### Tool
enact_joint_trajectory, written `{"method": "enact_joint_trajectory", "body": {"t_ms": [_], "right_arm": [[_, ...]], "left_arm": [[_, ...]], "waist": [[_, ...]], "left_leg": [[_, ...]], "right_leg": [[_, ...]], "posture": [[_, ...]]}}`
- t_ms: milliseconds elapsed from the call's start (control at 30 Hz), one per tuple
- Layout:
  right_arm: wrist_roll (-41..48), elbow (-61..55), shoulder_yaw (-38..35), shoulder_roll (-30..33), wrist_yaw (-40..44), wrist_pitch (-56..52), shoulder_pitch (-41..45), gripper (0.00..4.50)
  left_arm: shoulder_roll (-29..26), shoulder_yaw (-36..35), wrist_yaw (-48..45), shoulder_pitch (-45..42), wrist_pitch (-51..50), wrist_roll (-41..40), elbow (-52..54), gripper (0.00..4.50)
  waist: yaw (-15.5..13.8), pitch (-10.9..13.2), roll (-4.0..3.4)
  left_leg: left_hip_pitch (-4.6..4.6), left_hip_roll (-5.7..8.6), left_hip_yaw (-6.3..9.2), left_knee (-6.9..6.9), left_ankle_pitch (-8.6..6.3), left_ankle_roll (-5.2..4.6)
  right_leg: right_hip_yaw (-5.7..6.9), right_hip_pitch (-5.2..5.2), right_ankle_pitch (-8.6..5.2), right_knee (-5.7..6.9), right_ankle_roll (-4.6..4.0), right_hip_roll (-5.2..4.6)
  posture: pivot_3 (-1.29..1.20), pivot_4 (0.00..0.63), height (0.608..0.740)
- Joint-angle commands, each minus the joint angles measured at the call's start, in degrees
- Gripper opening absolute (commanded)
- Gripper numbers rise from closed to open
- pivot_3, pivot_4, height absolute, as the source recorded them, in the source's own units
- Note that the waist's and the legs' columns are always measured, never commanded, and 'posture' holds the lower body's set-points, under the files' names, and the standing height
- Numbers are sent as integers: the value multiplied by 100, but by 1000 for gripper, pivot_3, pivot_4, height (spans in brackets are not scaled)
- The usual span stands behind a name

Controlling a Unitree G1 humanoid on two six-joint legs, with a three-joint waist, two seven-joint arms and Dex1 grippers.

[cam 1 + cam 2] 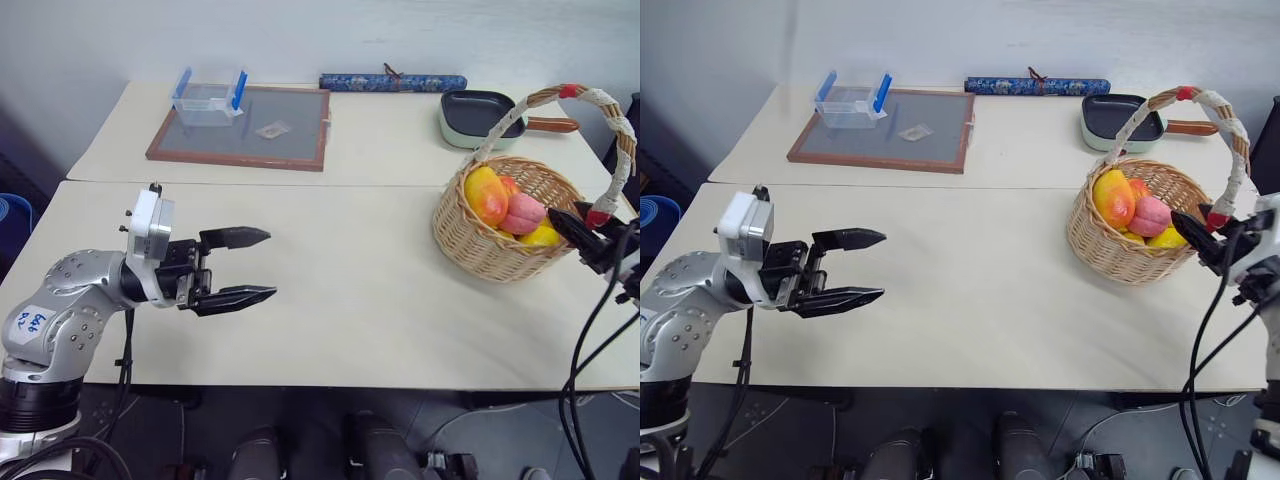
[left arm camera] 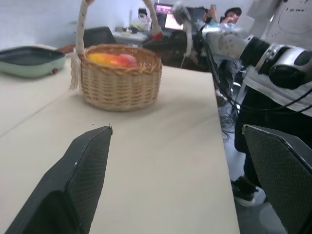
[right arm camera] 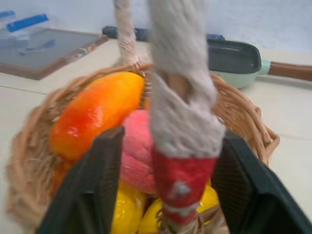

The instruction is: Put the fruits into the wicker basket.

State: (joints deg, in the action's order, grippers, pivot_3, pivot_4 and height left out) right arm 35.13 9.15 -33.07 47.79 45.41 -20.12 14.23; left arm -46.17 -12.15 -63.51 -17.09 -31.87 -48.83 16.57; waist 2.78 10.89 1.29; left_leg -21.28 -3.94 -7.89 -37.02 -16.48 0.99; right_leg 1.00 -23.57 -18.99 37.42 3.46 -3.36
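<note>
Inside the wicker basket (image 1: 500, 235): mango (image 1: 485, 195) & peach (image 1: 522, 212) both in, job looks done. Right claw (image 3: 163, 195) open astride its handle base; left claw (image 1: 255, 266) wide open, empty, well away.

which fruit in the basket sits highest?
The orange-yellow mango, leaning on the basket wall's left side; the pink peach and yellow fruits lie lower.

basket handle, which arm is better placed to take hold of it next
Right. The right pincer is already at the wicker basket, its open fingers straddling the red-banded end of the handle. The left pincer hangs open over bare table, well away. The mango and peach already lie inside.
</note>
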Motion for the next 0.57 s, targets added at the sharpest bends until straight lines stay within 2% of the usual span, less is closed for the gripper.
{"method": "enact_joint_trajectory", "body": {"t_ms": [33, 67, 200, 267, 333, 467, 567], "right_arm": [[415, -524, -883, 202, 426, 95, -427, 4139], [446, -710, -1067, 221, 849, 252, -794, 4479], [286, -1235, -1364, 269, 1631, 470, -1964, 4479], [44, -1482, -1234, 293, 2409, 969, -2649, 4479], [-31, -1618, -1002, 260, 2859, 1297, -2930, 4479], [-232, -1695, 184, -45, 3382, 1950, -2588, 4479], [-535, -1396, 1219, -472, 3550, 2474, -1805, 4479]], "left_arm": [[-121, -223, -145, 258, 125, 154, -117, 4500], [-186, -267, -225, 450, 205, 275, -148, 4500], [-336, -645, -232, 1277, 792, 898, -240, 4500], [-329, -891, -201, 1744, 1114, 1180, -238, 4500], [-224, -1122, -195, 2098, 1414, 1321, -227, 4500], [60, -1211, 129, 2490, 2008, 1770, -176, 4500], [268, -1102, 348, 2597, 2153, 1889, 16, 4500]], "waist": [[-4, 0, 0], [-11, 0, 0], [-10, 1, 3], [9, 1, 3], [29, 2, 5], [66, 0, 16], [43, 0, 23]], "left_leg": [[1, 0, -1, -2, -1, -2], [2, 3, -2, -1, -2, -4], [6, -3, -5, 8, -10, -4], [11, -6, -13, 9, -21, -9], [15, -6, -17, 9, -52, -50], [21, -15, -37, 4, -59, -63], [19, -16, -35, 1, -61, -59]], "right_leg": [[-1, 2, 0, -1, 1, 0], [-2, 2, 1, -2, 2, -2], [-5, 4, 0, -13, 4, 2], [-6, 6, 0, -17, 4, 0], [-6, 12, 1, -21, 4, -4], [-11, 24, 13, -46, 6, -9], [-7, 22, 29, -52, 2, -10]], "posture": [[0, 150, 740], [0, 150, 740], [0, 150, 740], [0, 150, 740], [0, 150, 740], [0, 150, 740], [0, 150, 740]]}}
